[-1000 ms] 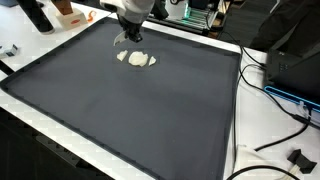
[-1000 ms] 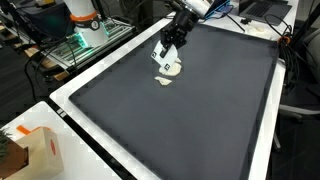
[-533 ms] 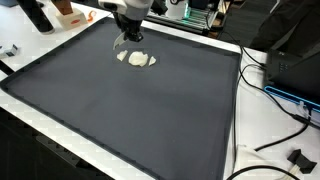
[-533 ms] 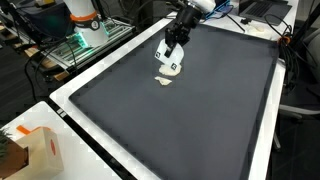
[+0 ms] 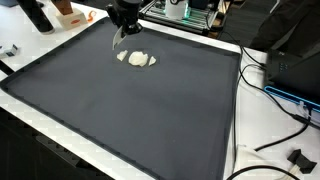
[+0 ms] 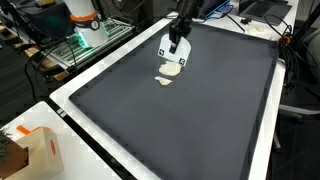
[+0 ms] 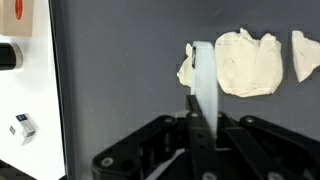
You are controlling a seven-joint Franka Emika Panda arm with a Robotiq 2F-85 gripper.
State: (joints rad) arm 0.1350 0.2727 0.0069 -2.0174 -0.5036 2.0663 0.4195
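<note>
The white scraps lie on the dark mat, near the mat's middle. The wrist view shows them as a loose row: a large crumpled piece with smaller bits just beside it on either side. Nothing pins them down. They rest flat under their own weight, and they look soft and light.

The gripper hangs above the scraps and a little to one side, pointing down at the mat. In both exterior views there seems to be air between its tip and the scraps, so it looks clear of them. In the wrist view the black fingers hold a single pale strip, seen nearly edge-on. A thin white scraper is what shows between them.

Everything else sits off the mat on the white table: cables along one side and a cardboard box at a corner.
</note>
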